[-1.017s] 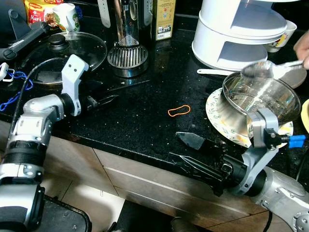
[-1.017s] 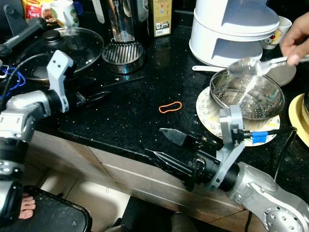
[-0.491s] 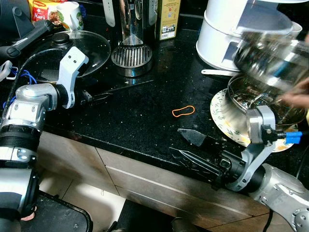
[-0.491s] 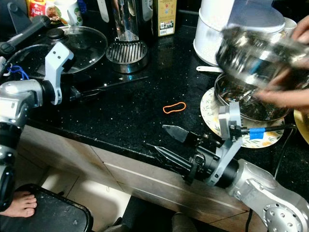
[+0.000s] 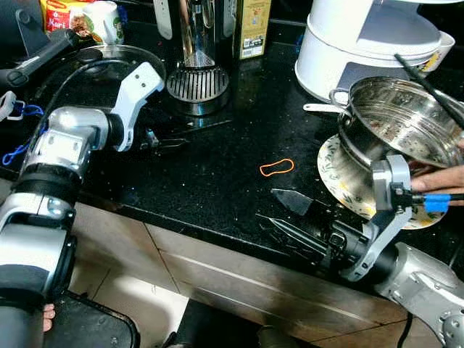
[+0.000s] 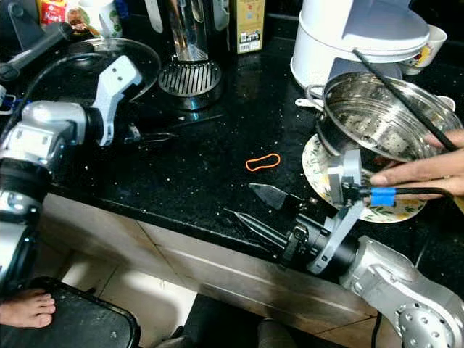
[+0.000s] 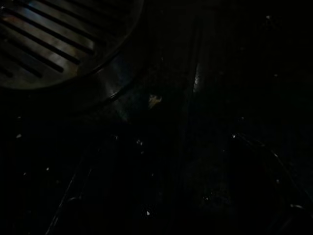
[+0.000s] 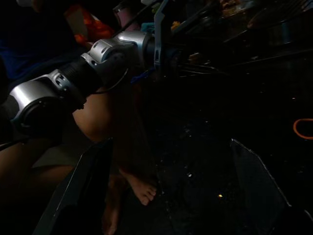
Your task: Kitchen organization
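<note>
A perforated steel pot (image 5: pixel 395 125) stands tilted on a patterned plate (image 5: pixel 335 174) at the counter's right, steadied by a person's hand (image 5: pixel 439 177). A thin black rod (image 5: pixel 429 81) lies across its rim. An orange rubber band (image 5: pixel 276 167) lies on the black counter (image 5: pixel 232 181). My right gripper (image 5: pixel 280 215) hovers open over the counter's front edge, left of the plate, holding nothing; the right wrist view has its two fingers (image 8: pixel 259 183) wide apart. My left gripper (image 5: pixel 168 141) reaches low over the counter beside a slotted metal stand (image 5: pixel 197 80).
A white tiered rack stands behind the pot, with a white spoon handle (image 5: pixel 319 107) beside it. A glass pan lid (image 5: pixel 101 61), a mug (image 5: pixel 105 20) and a yellow box line the back. A thin dark utensil (image 5: pixel 209 124) lies near the stand. A person's foot (image 6: pixel 25 308) is on the floor.
The person tilted the steel pot over the plate; the spoon has left. My left gripper moved right toward the metal stand. The right gripper stayed open.
</note>
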You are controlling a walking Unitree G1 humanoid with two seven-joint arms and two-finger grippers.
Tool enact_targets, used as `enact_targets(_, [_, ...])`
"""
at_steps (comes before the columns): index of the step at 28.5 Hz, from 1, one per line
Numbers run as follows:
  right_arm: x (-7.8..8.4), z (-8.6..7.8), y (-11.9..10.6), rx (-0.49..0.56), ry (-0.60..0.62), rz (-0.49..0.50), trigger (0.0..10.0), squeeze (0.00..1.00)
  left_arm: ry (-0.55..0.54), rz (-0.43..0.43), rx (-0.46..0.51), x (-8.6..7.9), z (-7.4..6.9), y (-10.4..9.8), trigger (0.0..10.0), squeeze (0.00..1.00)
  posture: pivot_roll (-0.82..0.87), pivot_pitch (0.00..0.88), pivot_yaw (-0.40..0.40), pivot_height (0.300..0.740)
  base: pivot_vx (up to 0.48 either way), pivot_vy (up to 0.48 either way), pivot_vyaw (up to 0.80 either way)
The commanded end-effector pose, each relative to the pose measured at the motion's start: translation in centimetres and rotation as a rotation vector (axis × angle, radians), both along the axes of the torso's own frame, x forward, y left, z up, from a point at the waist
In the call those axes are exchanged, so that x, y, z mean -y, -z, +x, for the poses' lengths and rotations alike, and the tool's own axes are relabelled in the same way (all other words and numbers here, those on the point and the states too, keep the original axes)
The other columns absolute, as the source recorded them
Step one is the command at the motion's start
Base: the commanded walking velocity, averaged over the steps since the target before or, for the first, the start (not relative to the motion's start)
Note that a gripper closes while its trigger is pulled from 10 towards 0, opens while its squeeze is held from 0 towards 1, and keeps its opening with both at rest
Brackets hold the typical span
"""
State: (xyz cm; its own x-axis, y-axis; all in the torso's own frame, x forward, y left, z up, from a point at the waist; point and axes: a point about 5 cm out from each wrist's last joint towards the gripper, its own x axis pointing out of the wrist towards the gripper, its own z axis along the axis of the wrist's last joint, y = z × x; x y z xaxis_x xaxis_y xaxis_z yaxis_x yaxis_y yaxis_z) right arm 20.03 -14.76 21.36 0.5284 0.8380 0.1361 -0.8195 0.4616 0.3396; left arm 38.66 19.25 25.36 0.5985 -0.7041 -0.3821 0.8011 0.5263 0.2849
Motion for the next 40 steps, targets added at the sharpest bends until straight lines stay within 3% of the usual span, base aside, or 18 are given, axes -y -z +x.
enact_targets(1, [0.1, -0.1, 0.1, -0.009, 0.007, -0.016, 10.0, 0.0, -0.003, 0.057, -0.071, -0.4, -0.1, 1.5, 10.0, 0.0, -0.12, 0.156, 0.014, 0.74, 0.0, 0.0, 0.0])
enact_targets(6, [0.2, 0.1, 0.0, -0.011, 0.02, -0.023, 10.0, 0.0, 0.016, 0.065, -0.1, -0.4, 0.0, 1.5, 10.0, 0.0, -0.12, 0.157, 0.012, 0.74, 0.0, 0.0, 0.0])
enact_targets(7, [0.3, 0.1, 0.0, -0.011, 0.022, -0.023, 10.0, 0.0, 0.022, 0.07, -0.109, -0.4, -0.1, 1.5, 3.3, 0.0, -0.12, 0.157, 0.013, 0.74, 0.0, 0.0, 0.0])
enact_targets(8, [0.3, 0.1, 0.0, -0.011, 0.024, -0.023, 10.0, 0.0, 0.026, 0.075, -0.114, -0.4, -0.1, 1.5, 3.3, 0.0, -0.12, 0.157, 0.012, 0.74, 0.0, 0.0, 0.0])
enact_targets(9, [0.3, 0.2, -0.1, -0.011, 0.026, -0.023, 10.0, 0.0, 0.032, 0.078, -0.122, -0.4, -0.1, 1.5, 0.0, 0.0, -0.12, 0.157, 0.012, 0.74, 0.0, 0.0, 0.0])
enact_targets(14, [0.3, 0.2, -0.1, -0.011, 0.032, -0.024, 10.0, 0.0, 0.059, 0.082, -0.157, -0.5, -0.2, 1.7, 0.0, 0.0, -0.12, 0.158, 0.013, 0.74, 0.0, 0.0, 0.0])
enact_targets(17, [0.3, 0.3, -0.2, -0.008, 0.042, -0.025, 10.0, 0.0, 0.107, 0.113, -0.227, -0.5, -0.7, 2.7, 0.0, 0.0, -0.12, 0.159, 0.014, 0.74, 0.0, 0.0, 0.0])
enact_targets(28, [0.4, 0.4, -0.3, -0.011, 0.048, -0.023, 10.0, 0.0, 0.075, 0.107, -0.26, -1.0, -0.7, 2.8, 0.0, 0.0, -0.11, 0.159, 0.01, 0.74, 0.0, 0.0, 0.0])
enact_targets(32, [0.3, 0.4, -0.3, -0.012, 0.047, -0.019, 10.0, 0.0, 0.066, 0.09, -0.237, -1.0, -0.6, 2.6, 0.0, 0.0, -0.11, 0.159, 0.01, 0.74, 0.0, 0.0, 0.0])
enact_targets(40, [0.1, 0.6, -0.4, -0.01, 0.043, 0.0, 10.0, 0.0, 0.083, -0.059, -0.136, -0.1, -0.4, 0.7, 0.0, 0.0, -0.11, 0.153, 0.006, 0.74, 0.0, 0.0, 0.0])
